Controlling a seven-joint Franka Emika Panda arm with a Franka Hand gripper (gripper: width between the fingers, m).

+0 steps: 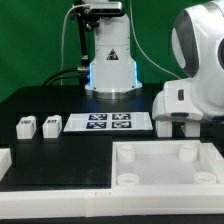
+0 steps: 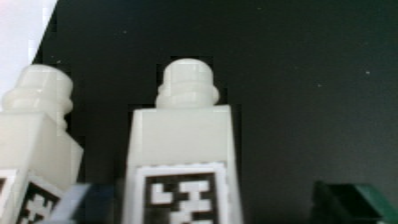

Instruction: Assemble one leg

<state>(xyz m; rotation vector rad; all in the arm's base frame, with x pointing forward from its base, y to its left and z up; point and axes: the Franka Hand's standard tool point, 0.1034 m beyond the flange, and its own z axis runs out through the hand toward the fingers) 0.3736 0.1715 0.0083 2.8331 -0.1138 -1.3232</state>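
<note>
In the wrist view a white leg (image 2: 182, 140) lies between my fingers, stem pointing away and its black-and-white tag near my hand. A second leg (image 2: 36, 125) lies just beside it. My gripper (image 2: 214, 208) is open and straddles the middle leg: one finger (image 2: 86, 205) is close to its side, and the other finger (image 2: 350, 200) stands clear with dark table between. In the exterior view my gripper (image 1: 175, 128) is down at the table, to the exterior view's right of the marker board (image 1: 108, 123). Two more legs (image 1: 26, 126) (image 1: 49, 124) stand at the exterior view's left.
The large white square tray-like part (image 1: 165, 178) with corner sockets lies at the front, just before my hand. A white L-shaped rail (image 1: 20, 178) runs along the front at the exterior view's left. The robot base (image 1: 110, 60) stands behind the marker board.
</note>
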